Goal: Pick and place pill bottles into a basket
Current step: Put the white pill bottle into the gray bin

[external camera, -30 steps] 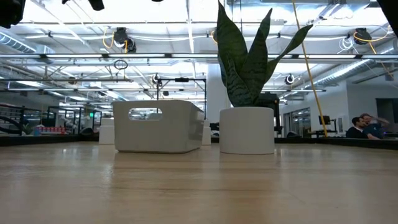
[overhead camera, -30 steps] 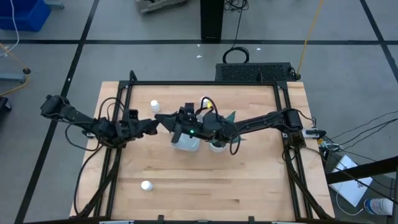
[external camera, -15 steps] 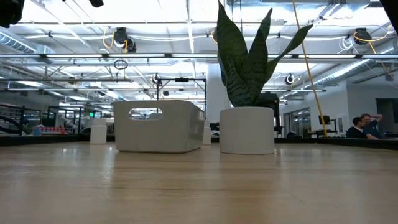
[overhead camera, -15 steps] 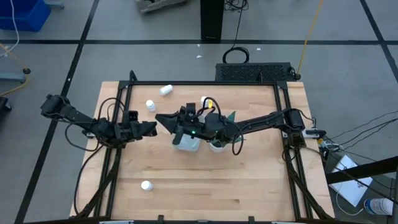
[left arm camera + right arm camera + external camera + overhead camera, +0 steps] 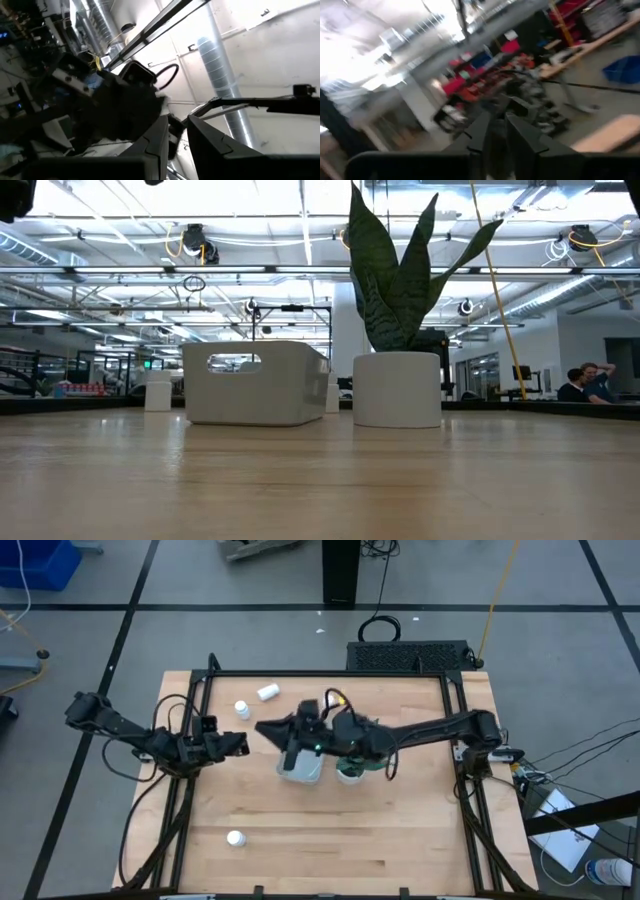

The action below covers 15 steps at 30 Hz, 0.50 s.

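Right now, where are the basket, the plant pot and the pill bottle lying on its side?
basket (image 5: 258, 392): low view, on its front wall.
plant pot (image 5: 397, 390): low view, on the white pot's side.
toppled pill bottle (image 5: 268, 692): high view, on the bottle's body, near the table's far edge.
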Each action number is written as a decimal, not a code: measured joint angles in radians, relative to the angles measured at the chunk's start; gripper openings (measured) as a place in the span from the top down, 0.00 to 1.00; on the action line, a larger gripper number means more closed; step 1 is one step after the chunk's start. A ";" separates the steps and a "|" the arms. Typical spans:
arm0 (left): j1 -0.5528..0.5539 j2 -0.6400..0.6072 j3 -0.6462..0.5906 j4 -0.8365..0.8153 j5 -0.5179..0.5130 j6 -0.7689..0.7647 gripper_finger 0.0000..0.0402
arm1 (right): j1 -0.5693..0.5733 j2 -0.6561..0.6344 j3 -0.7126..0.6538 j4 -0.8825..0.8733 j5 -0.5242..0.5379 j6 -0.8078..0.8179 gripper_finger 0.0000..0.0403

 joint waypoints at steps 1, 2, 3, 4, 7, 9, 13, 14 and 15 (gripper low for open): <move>0.000 -0.006 0.000 -0.001 0.001 0.011 0.82 | -0.007 -0.027 0.000 -0.059 0.002 -0.019 0.82; 0.000 -0.011 0.000 -0.001 0.002 0.014 0.82 | -0.016 -0.056 0.000 -0.121 0.006 -0.026 0.79; 0.000 -0.018 0.000 -0.002 0.003 0.015 0.82 | -0.026 -0.091 0.000 -0.193 0.016 -0.028 0.75; 0.000 -0.024 0.000 -0.007 0.003 0.022 0.82 | -0.038 -0.123 0.000 -0.268 0.022 -0.030 0.70; 0.000 -0.029 0.000 -0.003 0.003 0.042 0.80 | -0.094 -0.220 0.000 -0.500 0.022 -0.030 0.54; 0.000 -0.033 0.000 -0.008 0.001 0.050 0.76 | -0.140 -0.274 0.000 -0.631 0.023 -0.046 0.43; 0.000 -0.042 0.000 -0.011 0.002 0.151 0.67 | -0.241 -0.359 0.000 -0.825 0.015 -0.112 0.27; 0.000 -0.049 0.000 -0.018 0.011 0.214 0.67 | -0.265 -0.374 0.000 -0.854 -0.006 -0.146 0.25; -0.004 -0.058 0.000 -0.039 0.011 0.273 0.68 | -0.285 -0.386 0.000 -0.870 -0.032 -0.172 0.24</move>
